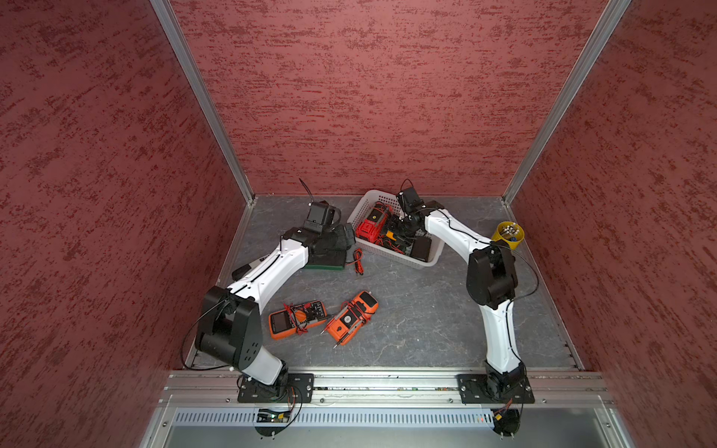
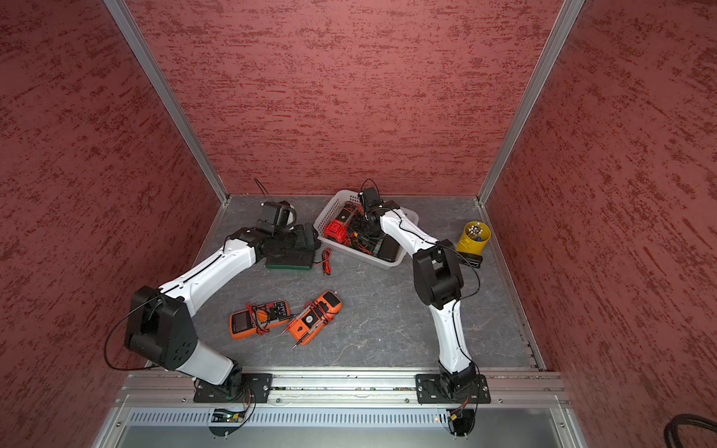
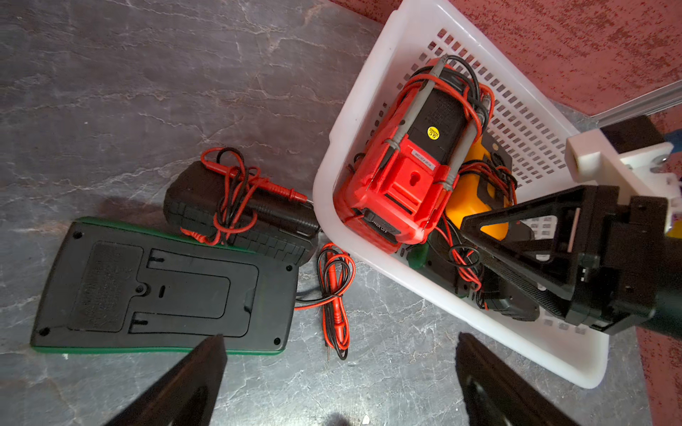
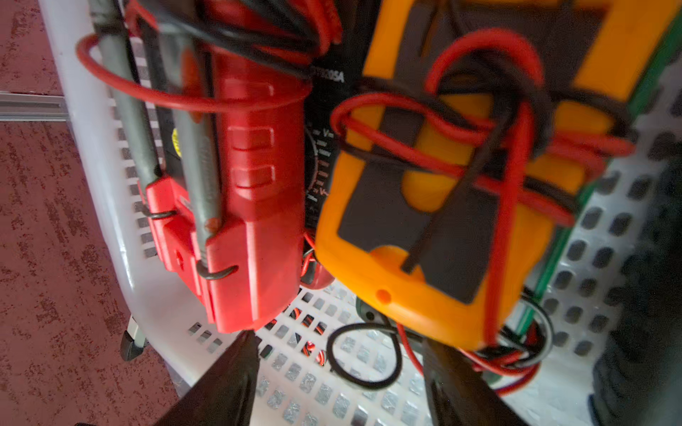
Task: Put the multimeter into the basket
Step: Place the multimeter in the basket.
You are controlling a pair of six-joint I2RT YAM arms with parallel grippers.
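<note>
1. Two meters lie just beside each other at 7 o'clock on the tabletop (image 1: 426,318). They are a screen-up orange multimeter (image 1: 297,319) with leads wound round it and a probe-clipped orange multimeter (image 1: 351,316).
2. One white perforated basket (image 1: 392,256) at 12 o'clock. It contains a red multimeter (image 3: 406,177) and a yellow multimeter (image 4: 424,258), both lead-wrapped and side by side. Darker meters lie beneath them, partly hidden.
3. One green-edged multimeter (image 3: 166,287), face down on the tabletop at 10 o'clock, outside the basket.
4. One black multimeter (image 3: 206,210), lead-wrapped, touching item 3 and just beside the basket wall.
5. One loose lead bundle (image 3: 334,295), red and black, between item 3 and the basket.
6. One yellow cup (image 1: 507,234) at 2 o'clock, holding small sticks.
7. One left gripper (image 3: 339,338) above item 3, jaws spread wide and holding nothing.
8. One right gripper (image 4: 337,339) down inside the basket beside the yellow multimeter, jaws part-way apart with nothing clamped between them.
</note>
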